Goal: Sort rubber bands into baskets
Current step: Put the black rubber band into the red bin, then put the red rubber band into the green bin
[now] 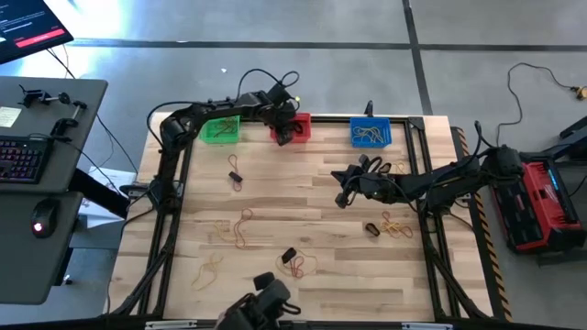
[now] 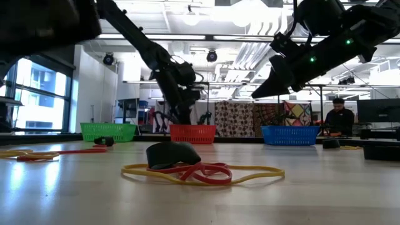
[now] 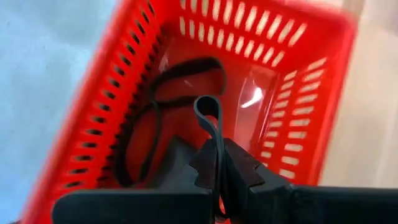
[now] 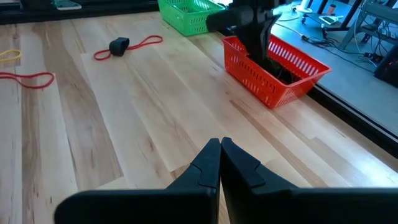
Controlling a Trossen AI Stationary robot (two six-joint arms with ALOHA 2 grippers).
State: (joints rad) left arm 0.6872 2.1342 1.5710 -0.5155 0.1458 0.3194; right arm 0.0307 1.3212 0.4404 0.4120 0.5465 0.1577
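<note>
The wooden table (image 1: 303, 229) takes up most of the floor here, with three baskets lined along its far edge: the green basket (image 1: 220, 129), the red basket (image 1: 295, 127) and the blue basket (image 1: 371, 132). From above, the blue one shows a tangle of tan bands inside, something the table-level camera cannot show, since from there only the basket walls are visible.

The left arm reaches across to the red basket, and the left gripper (image 3: 219, 168) hangs just above its opening. Only its own wrist camera tells what it carries: its fingers are pinched tight on a black rubber band (image 3: 210, 124) whose loop sticks up between them, while another black band (image 3: 149, 118) already lies on the red basket's floor. From overhead this is all hidden under the arm.

The right arm stretches over the middle of the table, raised off the wood. The right gripper (image 4: 220, 163) has its fingers pressed together with nothing between them, and it faces toward the red basket and the left arm.

Loose bands are scattered over the near half of the table. The low camera makes a big thing of one heap: yellow and red bands (image 2: 203, 173) with a black clump (image 2: 173, 154) sitting on top. The right wrist camera picks out a red band with a black lump (image 4: 124, 46) near the green basket, and another red band (image 4: 28, 79) farther off.

A person sits at a desk in the room behind, seen only from table level.
</note>
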